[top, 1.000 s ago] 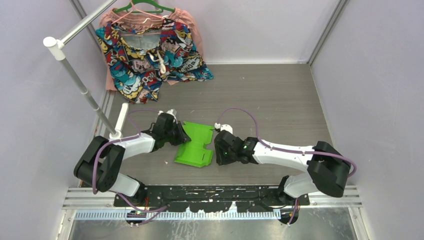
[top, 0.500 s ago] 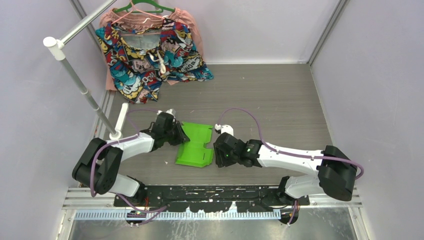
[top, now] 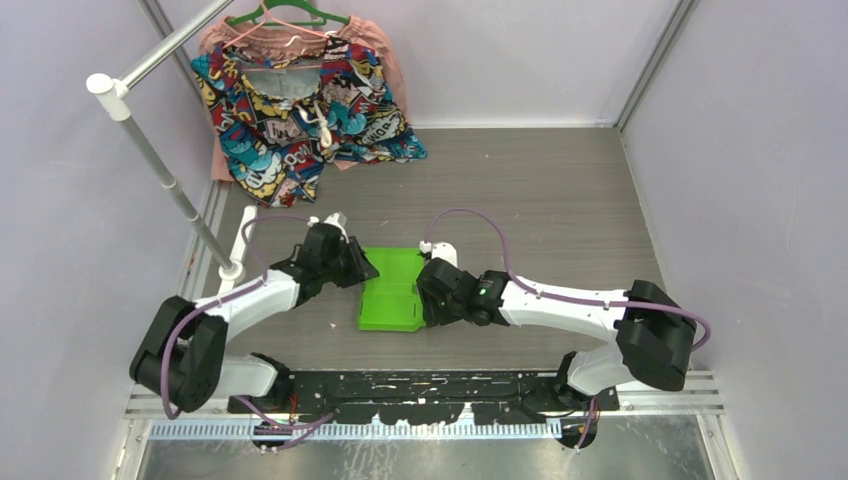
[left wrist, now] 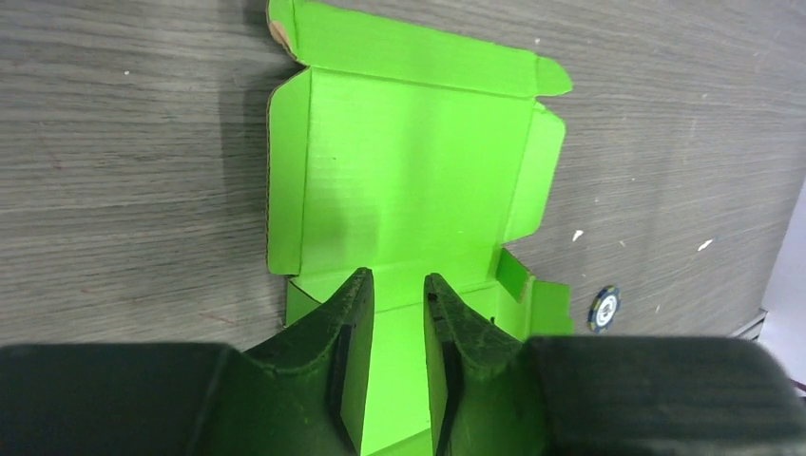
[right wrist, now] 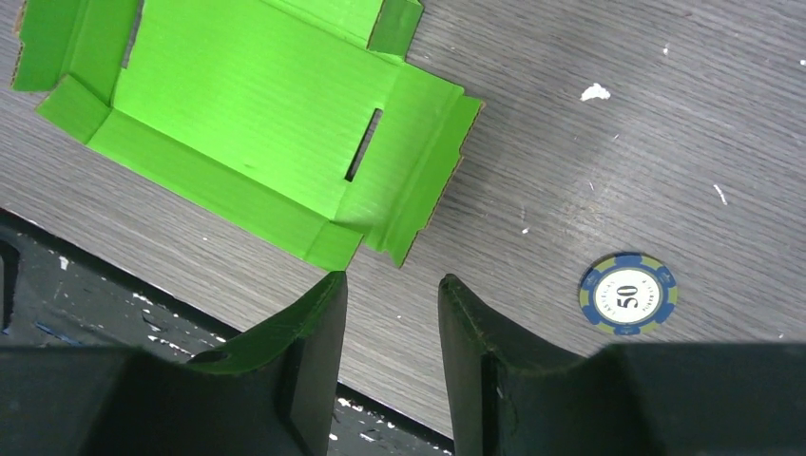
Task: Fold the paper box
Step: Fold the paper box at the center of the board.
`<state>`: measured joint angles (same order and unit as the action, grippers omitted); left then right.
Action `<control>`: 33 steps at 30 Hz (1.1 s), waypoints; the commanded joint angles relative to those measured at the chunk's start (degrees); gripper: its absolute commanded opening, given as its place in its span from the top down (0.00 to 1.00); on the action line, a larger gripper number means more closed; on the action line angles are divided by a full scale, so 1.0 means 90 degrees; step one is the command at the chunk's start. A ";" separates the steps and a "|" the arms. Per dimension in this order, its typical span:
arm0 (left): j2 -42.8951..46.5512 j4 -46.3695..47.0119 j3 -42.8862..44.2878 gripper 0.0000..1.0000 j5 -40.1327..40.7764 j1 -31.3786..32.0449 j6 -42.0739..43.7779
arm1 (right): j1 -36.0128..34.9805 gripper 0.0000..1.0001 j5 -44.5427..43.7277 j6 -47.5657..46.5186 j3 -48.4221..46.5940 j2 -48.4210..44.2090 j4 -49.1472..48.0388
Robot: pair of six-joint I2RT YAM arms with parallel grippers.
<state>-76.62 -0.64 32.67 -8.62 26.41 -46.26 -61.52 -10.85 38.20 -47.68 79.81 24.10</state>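
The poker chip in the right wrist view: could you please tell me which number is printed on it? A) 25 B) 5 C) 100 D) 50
D: the poker chip, lying on the table apart from the paper box, reads 50 on its white centre.

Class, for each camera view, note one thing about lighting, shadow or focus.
Top external: even, soft light, no glare on the paper box. Left wrist: box sharp, a soft shadow on the table along one edge. Right wrist: crisp enough that the poker chip reads 50.
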 commanded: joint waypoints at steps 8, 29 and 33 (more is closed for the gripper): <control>0.0898 -0.0849 0.0231 0.53 0.0415 0.0000 0.0276 | -0.0194 0.51 0.0046 -0.0243 -0.0836 -0.0094 0.0562; 0.2460 -0.1757 0.0350 0.56 0.0356 -0.0035 0.0153 | -0.0567 0.62 0.0324 -0.0151 -0.1832 0.2335 -0.0132; 0.2603 -0.1451 0.0185 0.59 -0.0139 -0.0023 -0.0202 | -0.0562 0.64 0.0388 0.0049 -0.1704 0.2657 -0.0380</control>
<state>-54.85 -16.29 33.69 -5.54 26.35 -45.10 -66.48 -8.27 36.03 -63.77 102.45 25.23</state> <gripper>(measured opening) 0.425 0.373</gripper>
